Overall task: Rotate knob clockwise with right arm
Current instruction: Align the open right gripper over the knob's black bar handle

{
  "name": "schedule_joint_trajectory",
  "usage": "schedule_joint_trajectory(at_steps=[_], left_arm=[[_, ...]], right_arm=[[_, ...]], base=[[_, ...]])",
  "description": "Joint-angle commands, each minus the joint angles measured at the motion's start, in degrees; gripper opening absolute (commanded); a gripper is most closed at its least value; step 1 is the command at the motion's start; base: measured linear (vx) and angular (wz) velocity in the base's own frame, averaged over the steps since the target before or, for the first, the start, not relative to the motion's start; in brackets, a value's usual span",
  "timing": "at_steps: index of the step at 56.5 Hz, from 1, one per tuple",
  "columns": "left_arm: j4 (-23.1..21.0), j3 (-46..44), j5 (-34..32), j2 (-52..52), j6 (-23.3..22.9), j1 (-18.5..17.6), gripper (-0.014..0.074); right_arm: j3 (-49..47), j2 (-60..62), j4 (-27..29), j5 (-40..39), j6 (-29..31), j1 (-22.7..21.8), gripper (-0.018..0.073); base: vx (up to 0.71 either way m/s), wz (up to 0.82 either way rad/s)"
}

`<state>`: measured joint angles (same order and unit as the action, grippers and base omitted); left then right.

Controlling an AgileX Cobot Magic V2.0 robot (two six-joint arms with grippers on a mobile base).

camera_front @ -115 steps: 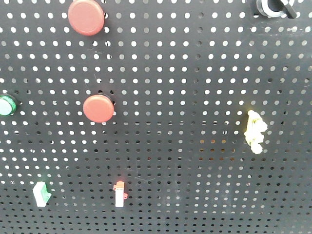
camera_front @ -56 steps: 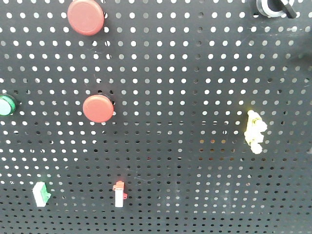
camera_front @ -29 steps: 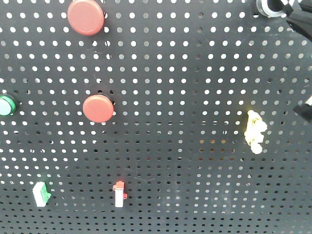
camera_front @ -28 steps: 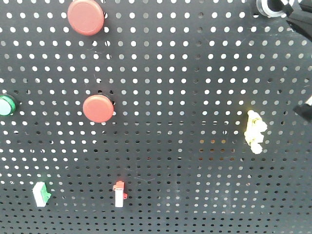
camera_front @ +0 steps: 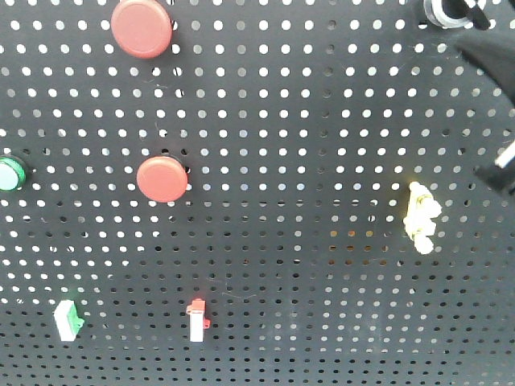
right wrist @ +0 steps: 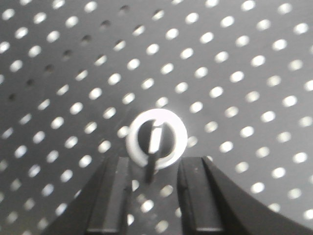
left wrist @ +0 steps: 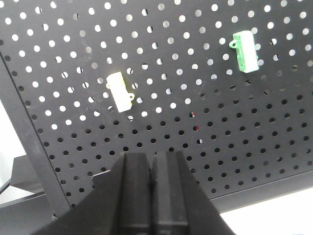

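Note:
The knob is a white ring round a black centre, set in the black pegboard. Its pointer bar stands nearly upright, leaning slightly. My right gripper is open just below the knob. The bar's lower end hangs between the two fingers, touching neither. In the front view the knob sits at the top right corner, and the right arm shows as a dark mass just beneath it at the right edge. My left gripper is shut on nothing, low before the board.
Two red dome buttons and a green button sit at the left of the pegboard. A yellow part, a green switch and a red switch are mounted lower. A yellow clip and a green clip face the left wrist.
The right arm has come into the front view from the right edge and spread further left, closing in under the knob. Nothing on the board has moved.

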<state>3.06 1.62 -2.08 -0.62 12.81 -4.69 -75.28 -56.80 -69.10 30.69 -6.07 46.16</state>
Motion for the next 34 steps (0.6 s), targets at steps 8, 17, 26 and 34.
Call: schedule_joint_trajectory(at_steps=[8, 17, 26, 34], left_arm=[[-0.30, 1.87, -4.39, -0.98, -0.22, -0.45, -0.0006], [-0.30, 1.87, -4.39, -0.98, -0.22, -0.45, -0.0006], [-0.30, 1.87, -4.39, -0.98, -0.22, -0.45, -0.0006], [-0.30, 1.87, -4.39, -0.98, -0.22, -0.45, -0.0006]], right_arm=[[-1.80, -1.50, -6.30, -2.65, -3.56, 0.18, 0.0274], [-1.80, -2.39, -6.68, -2.08, -4.34, 0.18, 0.0274], [-1.80, -2.61, -8.83, -0.61, -5.74, 0.18, 0.0255], [-1.80, -2.61, -8.83, 3.05, -5.84, 0.18, 0.0164]], base=[[0.00, 0.00], [0.00, 0.00], [0.00, 0.00], [0.00, 0.00]])
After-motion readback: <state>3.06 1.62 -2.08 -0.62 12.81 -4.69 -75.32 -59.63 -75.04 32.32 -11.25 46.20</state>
